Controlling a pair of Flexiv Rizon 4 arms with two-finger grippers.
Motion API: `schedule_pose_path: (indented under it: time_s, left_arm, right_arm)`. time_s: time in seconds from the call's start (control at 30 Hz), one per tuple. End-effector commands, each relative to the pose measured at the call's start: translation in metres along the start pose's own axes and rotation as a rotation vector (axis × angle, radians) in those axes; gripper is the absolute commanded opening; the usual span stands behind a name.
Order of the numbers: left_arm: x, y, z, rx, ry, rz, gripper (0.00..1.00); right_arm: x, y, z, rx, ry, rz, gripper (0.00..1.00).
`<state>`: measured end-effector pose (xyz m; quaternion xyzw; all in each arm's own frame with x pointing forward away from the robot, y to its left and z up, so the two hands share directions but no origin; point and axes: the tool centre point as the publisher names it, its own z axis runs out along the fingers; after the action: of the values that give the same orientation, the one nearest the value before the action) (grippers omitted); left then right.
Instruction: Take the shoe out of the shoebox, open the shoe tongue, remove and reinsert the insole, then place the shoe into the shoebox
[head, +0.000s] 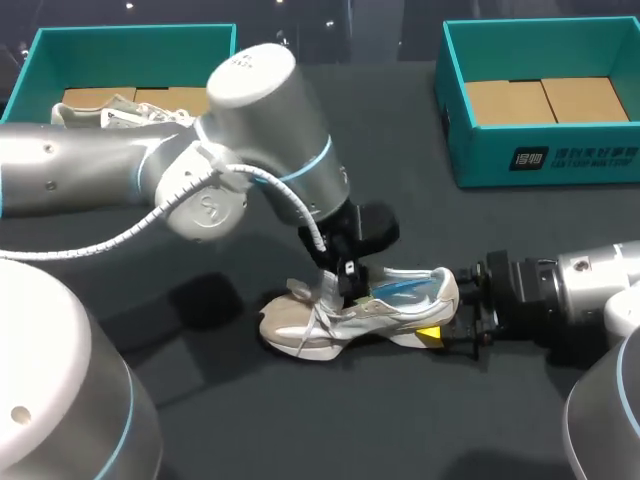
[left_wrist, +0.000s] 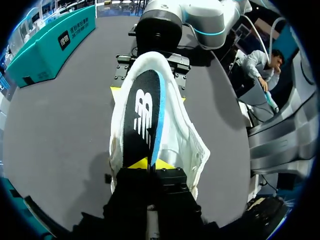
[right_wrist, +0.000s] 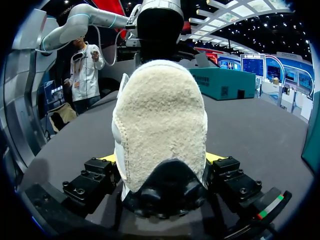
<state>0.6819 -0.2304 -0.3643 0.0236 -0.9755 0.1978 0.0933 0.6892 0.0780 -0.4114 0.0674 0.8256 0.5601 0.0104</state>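
A white and beige shoe (head: 340, 322) stands on its sole on the dark table, toe to the left. My left gripper (head: 345, 280) reaches down into its opening. In the left wrist view the left gripper (left_wrist: 149, 164) is shut on the near end of the black, blue-edged insole (left_wrist: 142, 110), which stands on edge inside the shoe (left_wrist: 185, 135). My right gripper (head: 445, 320) holds the heel from the right. In the right wrist view the fuzzy heel (right_wrist: 160, 125) fills the gap of the right gripper (right_wrist: 161, 159), and both yellow-tipped fingers press its sides.
A teal shoebox (head: 130, 45) at the back left holds another shoe (head: 110, 112). A second teal shoebox (head: 540, 160) stands at the back right with a brown cardboard floor. My left arm's big elbow (head: 250, 110) hangs over the table's middle.
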Motion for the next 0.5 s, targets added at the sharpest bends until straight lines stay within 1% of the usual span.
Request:
schedule_pose_path:
  time_s: [0.03,0.17,0.3,0.5]
  left_arm:
    - [0.0,0.005,-0.011,0.143,0.005,0.013,0.0]
    - [0.004,-0.005,-0.017,0.169,-0.006,0.037,0.0]
    - [0.004,-0.019,-0.018,0.183,-0.02,0.055,0.0]
    - [0.002,-0.038,-0.012,0.17,-0.069,0.074,0.0]
  right_arm:
    - [0.001,0.0,0.0,0.005,-0.002,0.0,0.0]
    - [0.001,0.0,0.0,0.005,-0.002,0.0,0.0]
    - [0.001,0.0,0.0,0.005,-0.002,0.0,0.0]
    - [0.001,0.0,0.0,0.005,-0.002,0.0,0.0]
